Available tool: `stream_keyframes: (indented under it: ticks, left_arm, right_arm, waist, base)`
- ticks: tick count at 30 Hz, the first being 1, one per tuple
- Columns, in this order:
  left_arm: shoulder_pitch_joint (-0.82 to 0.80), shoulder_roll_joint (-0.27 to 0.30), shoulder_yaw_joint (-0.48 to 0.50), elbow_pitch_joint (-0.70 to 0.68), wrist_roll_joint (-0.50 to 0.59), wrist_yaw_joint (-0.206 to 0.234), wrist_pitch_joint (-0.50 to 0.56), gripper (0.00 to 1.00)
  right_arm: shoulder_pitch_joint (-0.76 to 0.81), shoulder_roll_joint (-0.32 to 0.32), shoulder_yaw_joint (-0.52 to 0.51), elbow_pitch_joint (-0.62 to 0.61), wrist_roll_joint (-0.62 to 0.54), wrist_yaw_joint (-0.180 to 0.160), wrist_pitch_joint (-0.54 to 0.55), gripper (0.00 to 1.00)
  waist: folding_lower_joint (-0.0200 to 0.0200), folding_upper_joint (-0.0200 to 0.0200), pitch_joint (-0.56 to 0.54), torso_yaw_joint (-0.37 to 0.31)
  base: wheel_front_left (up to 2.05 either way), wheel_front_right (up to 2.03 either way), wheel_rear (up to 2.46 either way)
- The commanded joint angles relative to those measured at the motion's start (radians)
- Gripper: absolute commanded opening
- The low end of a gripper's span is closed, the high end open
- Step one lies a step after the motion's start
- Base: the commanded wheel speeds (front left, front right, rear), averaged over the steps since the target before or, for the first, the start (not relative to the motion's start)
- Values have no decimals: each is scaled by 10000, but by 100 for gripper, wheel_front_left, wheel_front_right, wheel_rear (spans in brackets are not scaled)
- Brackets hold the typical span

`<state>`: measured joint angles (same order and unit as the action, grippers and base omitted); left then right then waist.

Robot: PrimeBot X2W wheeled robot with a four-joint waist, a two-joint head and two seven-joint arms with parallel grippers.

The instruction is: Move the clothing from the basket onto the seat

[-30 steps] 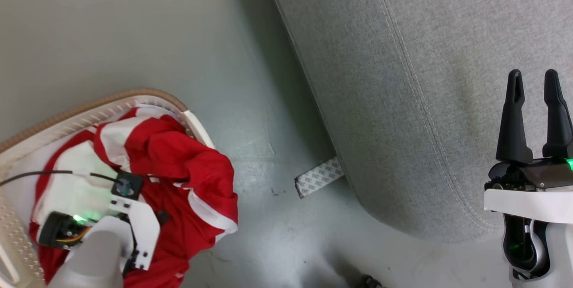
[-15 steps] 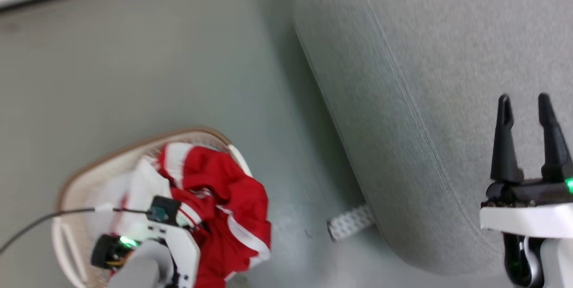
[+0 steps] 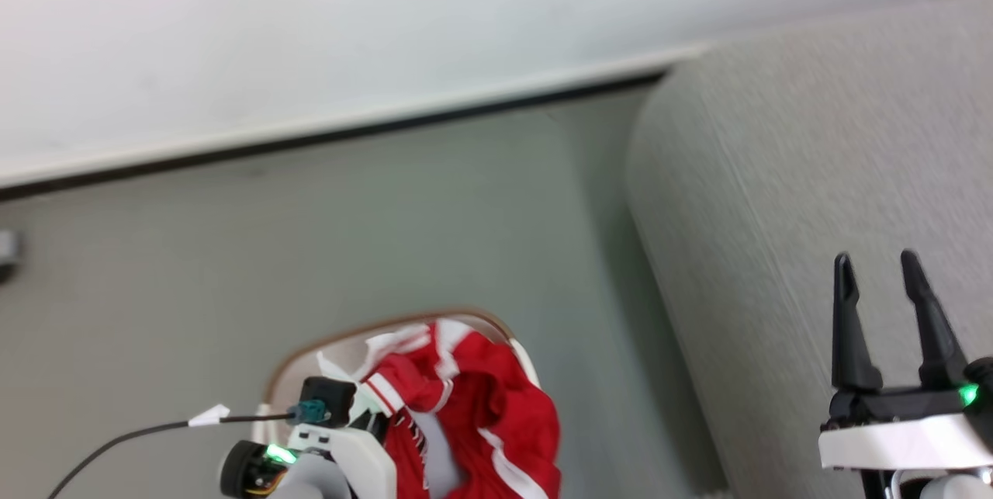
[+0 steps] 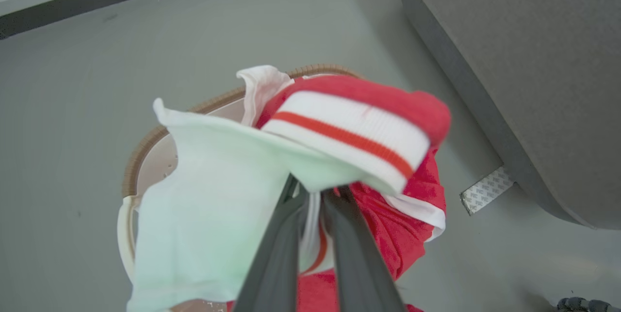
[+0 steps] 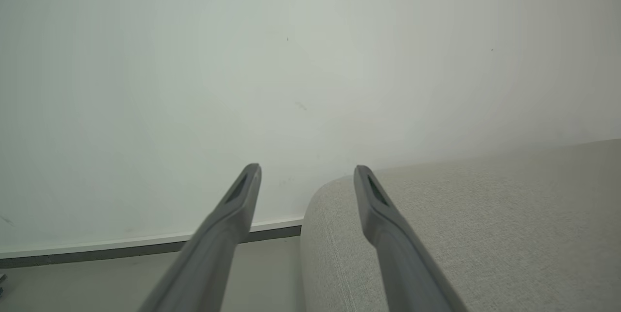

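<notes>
The clothing (image 4: 349, 127), a red garment with white stripes and a pale white panel, hangs bunched from my left gripper (image 4: 313, 190), whose fingers are shut on the fabric. It hangs just above the basket (image 4: 140, 149), and part of it drapes over the basket's right rim. In the head view the clothing (image 3: 481, 390) covers most of the basket (image 3: 333, 337), and my left wrist housing (image 3: 341, 452) sits over it. My right gripper (image 3: 877, 266) stands open and empty over the grey seat (image 3: 776, 173). The right wrist view shows its fingertips (image 5: 306, 173) spread above the seat (image 5: 461, 215).
Grey floor (image 3: 388, 212) lies between the basket and the seat. A white wall with a dark baseboard (image 3: 349, 138) runs behind them. A patterned tape strip (image 4: 486, 189) lies on the floor at the seat's corner. A black cable (image 3: 132, 437) trails left from my left wrist.
The head camera has tilted up, so the wall now shows and the basket sits lower and smaller. My left gripper has stayed shut on the clothing and raised it. The right gripper has stayed open.
</notes>
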<state>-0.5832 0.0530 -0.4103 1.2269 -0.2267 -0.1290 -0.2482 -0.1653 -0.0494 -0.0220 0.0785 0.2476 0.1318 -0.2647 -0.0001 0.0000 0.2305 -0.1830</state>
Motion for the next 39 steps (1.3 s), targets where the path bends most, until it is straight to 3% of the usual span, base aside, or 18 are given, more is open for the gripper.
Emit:
stream_keyframes:
  ticks: [1, 12, 30, 39]
  left_arm:
    - [172, -8, -91, -161, -298, -21, -91, 0]
    - [498, -5, -250, -2187, -1486, -3, -168, 0]
    - [341, 31, 243, -7138, -1065, 333, -170, 0]
    - [553, 32, 146, -8428, -1228, 545, 7, 0]
  right_arm:
    - [209, -69, 34, 73, -3, -21, 6, 100]
    - [959, -248, 388, 408, 258, -21, 6, 100]
    - [1350, -150, 1087, 562, 439, -21, 6, 100]
    - [1276, -125, 1491, 606, 535, -21, 6, 100]
  waist:
    - [1, 0, -914, 860]
    - [1, 0, -1953, 1562]
    - [1, 0, -2419, 1737]
    - [1, 0, -2425, 1790]
  base:
    - [0, 0, 0]
    - [0, 0, 0]
    - [0, 0, 0]
    - [0, 0, 0]
